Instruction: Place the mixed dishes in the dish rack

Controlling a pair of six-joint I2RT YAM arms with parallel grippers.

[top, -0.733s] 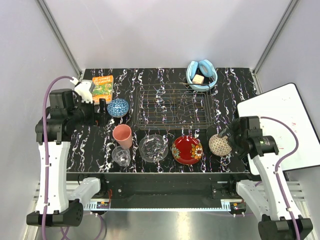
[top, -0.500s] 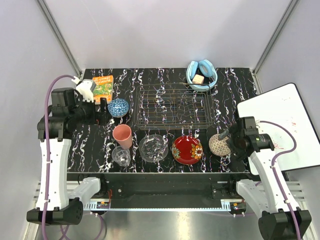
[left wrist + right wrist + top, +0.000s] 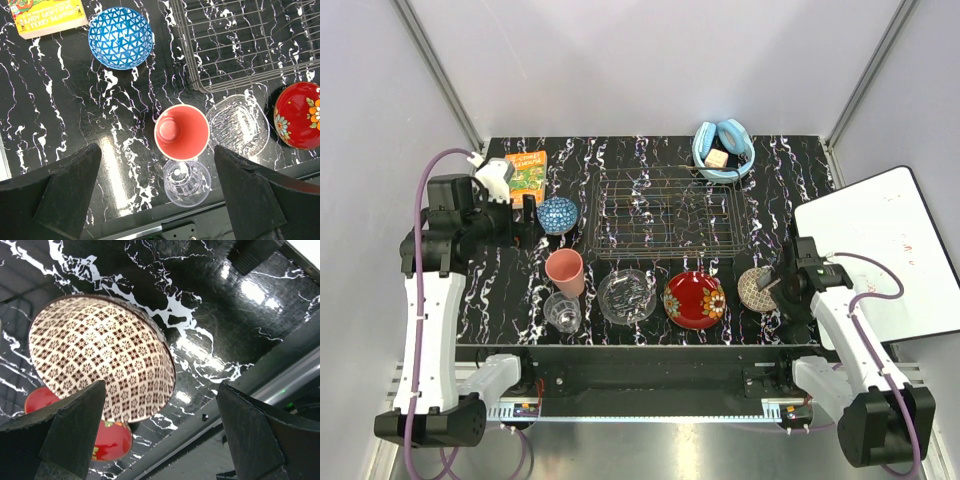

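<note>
Left gripper (image 3: 525, 216), fingers apart and empty, has stayed almost still beside the blue patterned bowl (image 3: 558, 214). Dish rack (image 3: 665, 212), mid-table, holds no dishes. Right gripper (image 3: 778, 283), fingers apart, has swung in around the beige speckled bowl (image 3: 756, 290) at the near-right edge, so a first pickup looks imminent.

Blue triangle-patterned bowl (image 3: 120, 37), beige brown-checked bowl (image 3: 100, 357), red floral plate (image 3: 694, 299)

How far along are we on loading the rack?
Done: nothing; the dish rack holds no dish. In hand: nothing gripped; the right gripper is open close to the beige speckled bowl, the left gripper open above the table. Left: all six, the blue patterned bowl, red floral plate, clear glass dish, salmon-pink cup and glass tumbler included, sit on the table.
</note>
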